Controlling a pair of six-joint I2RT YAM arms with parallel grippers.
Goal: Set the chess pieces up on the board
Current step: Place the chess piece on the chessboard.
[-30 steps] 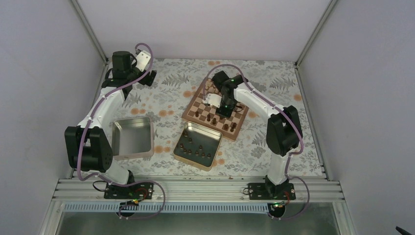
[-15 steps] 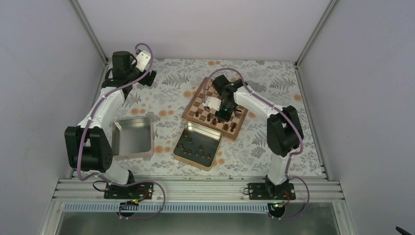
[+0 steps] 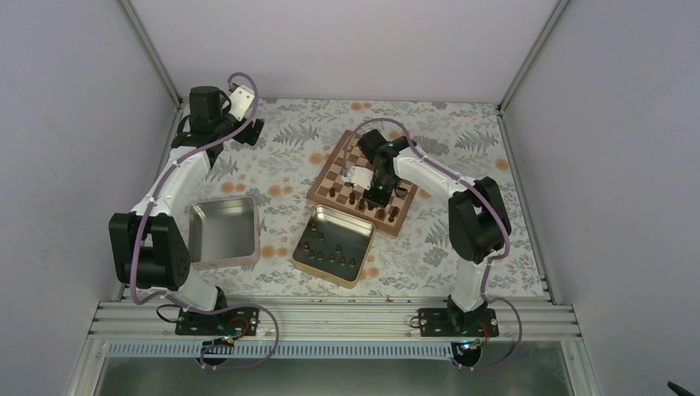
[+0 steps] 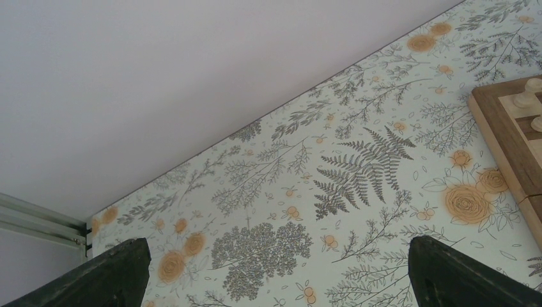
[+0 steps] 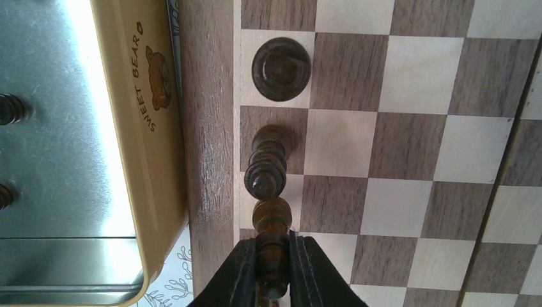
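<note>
While the right hand (image 5: 271, 259) is clamped on a dark brown wooden chess piece (image 5: 271, 217) over the checkered wooden board's (image 5: 206, 128) edge row, lower it upright, square-centred, clear of its standing neighbour (image 5: 266, 171); the left hand (image 4: 275, 275) gapes idle.

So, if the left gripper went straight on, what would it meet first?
Probably the cloth, all that shows ahead of the open left gripper. The board lies off to the right of that line. Depth is hard to judge.

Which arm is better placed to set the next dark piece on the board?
Right. The right gripper is shut on a dark piece over the board; the left gripper is open, off the board.
</note>
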